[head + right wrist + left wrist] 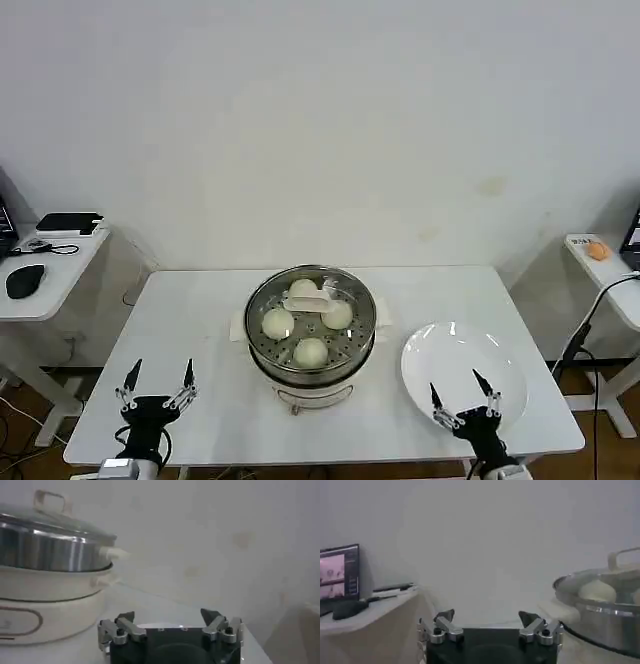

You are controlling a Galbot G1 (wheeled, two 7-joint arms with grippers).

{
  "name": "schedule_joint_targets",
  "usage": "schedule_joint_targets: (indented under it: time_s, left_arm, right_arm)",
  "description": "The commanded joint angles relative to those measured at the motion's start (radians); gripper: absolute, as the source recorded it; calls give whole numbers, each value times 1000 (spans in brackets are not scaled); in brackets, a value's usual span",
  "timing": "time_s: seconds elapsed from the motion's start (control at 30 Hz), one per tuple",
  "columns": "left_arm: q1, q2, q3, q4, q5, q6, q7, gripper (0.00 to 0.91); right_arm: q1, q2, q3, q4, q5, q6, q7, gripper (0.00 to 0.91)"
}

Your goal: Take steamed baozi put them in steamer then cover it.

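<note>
At the left, the left gripper [159, 382] hovers high over the near-left corner of the white table [200, 330], its two dark-tipped fingers spread wide apart and holding nothing; the left wrist view confirms the gap between the fingers [444, 616], with bare table surface beyond them. At the centre of the table stands the steamer [311, 338], a shiny steel pot on a cream-white base with small side handles. The glass lid [345, 292] with its pale handle sits on the pot, and through it four steamed baozi [278, 323] show on the perforated tray, one toward each side and apart from one another. To the right of the steamer, and just clear of it, lies a flat white plate [490, 350] with nothing on it. The right gripper [465, 396] hangs over the near part of this plate, fingers likewise spread wide and empty; from the right wrist view its fingers [213, 617] stand apart with the steamer [50, 580] and its lid [55, 522] off to one side. Behind the table rises a plain pale wall [320, 130]. A small side table [50, 290] at the far left carries a dark mouse and other small devices; another side surface [600, 265] at the far right bears an orange object.
</note>
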Motion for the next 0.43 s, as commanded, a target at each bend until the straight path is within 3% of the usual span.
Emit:
schedule_joint_targets:
  time_s: [0.03, 0.43]
  left_arm:
    - [16, 1, -5, 10, -32, -10, -1, 907]
    - [19, 6, 9, 25, 2, 19, 38, 907]
  right_arm:
    - [-10, -4, -21, 7, 24, -10, -6, 907]
    - [-23, -9, -28, 15, 25, -25, -14, 907]
